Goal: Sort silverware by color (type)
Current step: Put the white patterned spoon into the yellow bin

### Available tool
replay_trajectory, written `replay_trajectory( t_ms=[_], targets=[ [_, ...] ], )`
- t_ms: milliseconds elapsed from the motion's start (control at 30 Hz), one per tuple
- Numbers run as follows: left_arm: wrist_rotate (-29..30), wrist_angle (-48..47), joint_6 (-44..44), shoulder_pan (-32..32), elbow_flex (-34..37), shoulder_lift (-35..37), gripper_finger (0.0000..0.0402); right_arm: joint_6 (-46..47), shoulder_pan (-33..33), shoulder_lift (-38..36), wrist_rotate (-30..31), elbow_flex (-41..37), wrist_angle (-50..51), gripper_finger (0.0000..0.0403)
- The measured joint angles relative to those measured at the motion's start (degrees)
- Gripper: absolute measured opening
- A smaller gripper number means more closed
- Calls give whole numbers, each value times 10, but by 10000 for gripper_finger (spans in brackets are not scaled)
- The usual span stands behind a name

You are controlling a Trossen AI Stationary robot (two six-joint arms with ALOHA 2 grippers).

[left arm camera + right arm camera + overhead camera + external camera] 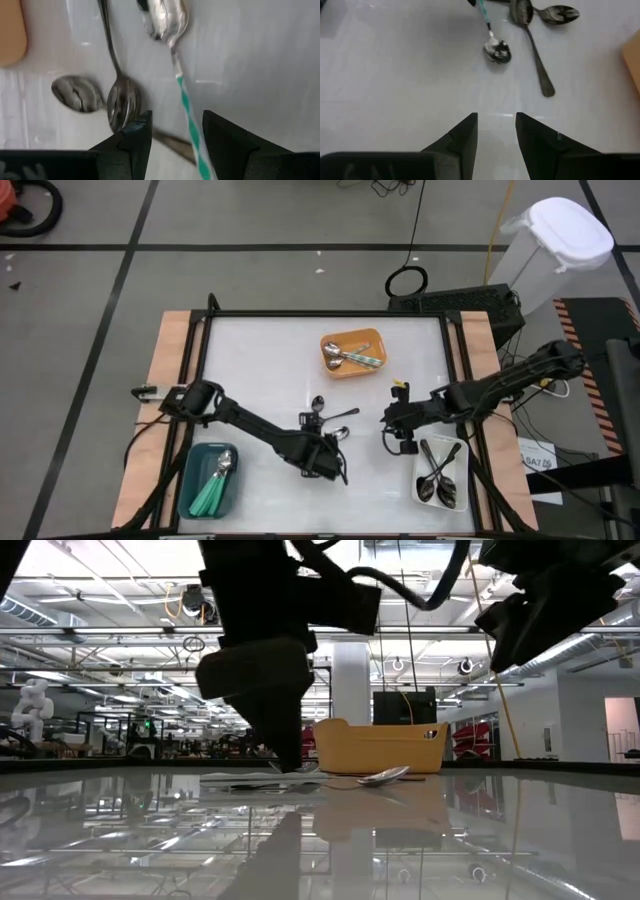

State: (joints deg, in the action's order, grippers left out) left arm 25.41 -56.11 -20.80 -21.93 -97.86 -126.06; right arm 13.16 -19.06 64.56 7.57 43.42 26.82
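Loose spoons lie flat mid-table: a spoon with a teal-striped handle (186, 102) and two dark metal spoons (121, 100), (77, 94). My left gripper (177, 131) is open, low over the table. Its fingers stand either side of the striped handle, and I see no touch. In the low view that gripper (285, 745) reaches down almost to the tabletop beside the spoons (385, 776). My right gripper (496, 125) hangs open and empty over bare table, to the right of the loose spoons (497, 51). In the high view the left gripper (330, 460) and right gripper (393, 435) flank them.
An orange tray (372, 340) with silver spoons stands at the far middle. A teal tray (192, 480) with teal-handled spoons sits at the near left. A white tray (462, 470) with black spoons sits at the near right, close under my right arm.
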Motion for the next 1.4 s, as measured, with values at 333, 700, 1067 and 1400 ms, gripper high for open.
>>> replay_trajectory(
  t_ms=[333, 700, 1067, 1400],
  targets=[
    [-24, 52, 5, 14, 16, 0, 174, 6, -30, 1, 0, 0, -2, 128],
    [-72, 118, 13, 28, 78, 3, 124, -29, -30, 2, 2, 0, -3, 128],
    [-65, 154, 42, 25, 77, 2, 11, -53, -29, 2, 2, 0, -22, 128],
    [51, 79, -7, -16, 6, -5, 10, -100, -29, 2, 74, 0, -23, 128]
  ],
)
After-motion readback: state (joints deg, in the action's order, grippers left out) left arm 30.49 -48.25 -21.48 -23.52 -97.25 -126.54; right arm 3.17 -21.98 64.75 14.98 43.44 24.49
